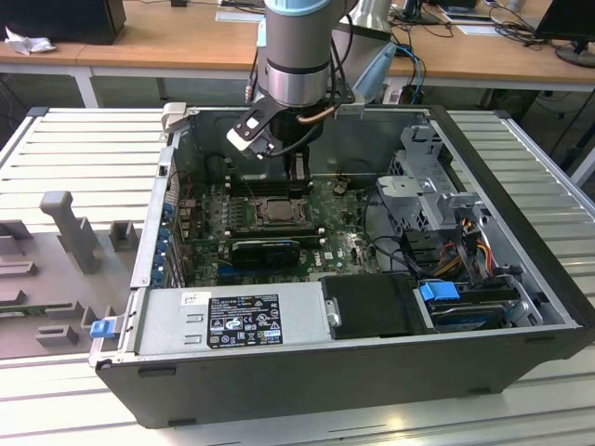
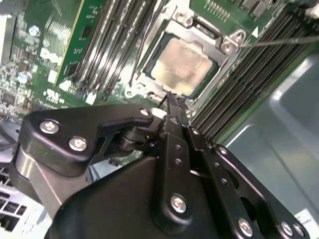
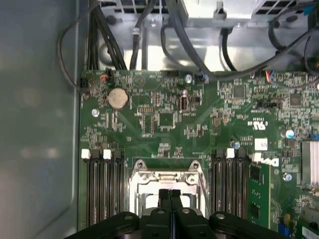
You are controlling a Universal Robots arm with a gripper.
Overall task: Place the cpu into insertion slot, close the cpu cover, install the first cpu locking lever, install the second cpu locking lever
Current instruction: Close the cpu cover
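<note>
The cpu (image 2: 182, 64) lies flat in its socket on the green board, its pale metal top showing through the window of the cpu cover (image 2: 221, 36), which lies down around it. In the exterior view the cpu (image 1: 277, 210) sits mid-board. My gripper (image 2: 172, 98) hangs just above the socket's edge, fingers pressed together with nothing between them. In the first wrist view the gripper (image 3: 169, 194) points down over the cover (image 3: 167, 175). A thin lever rod (image 2: 279, 42) runs out from one socket corner. Another lever rod (image 2: 144, 45) lies along the opposite side.
Black memory slots (image 3: 102, 184) flank the socket on both sides. A coin battery (image 3: 118, 98) and cables (image 3: 164, 45) lie beyond it. The drive cage (image 1: 428, 186), power supply (image 1: 232, 321) and grey case walls (image 1: 502, 177) hem in the board.
</note>
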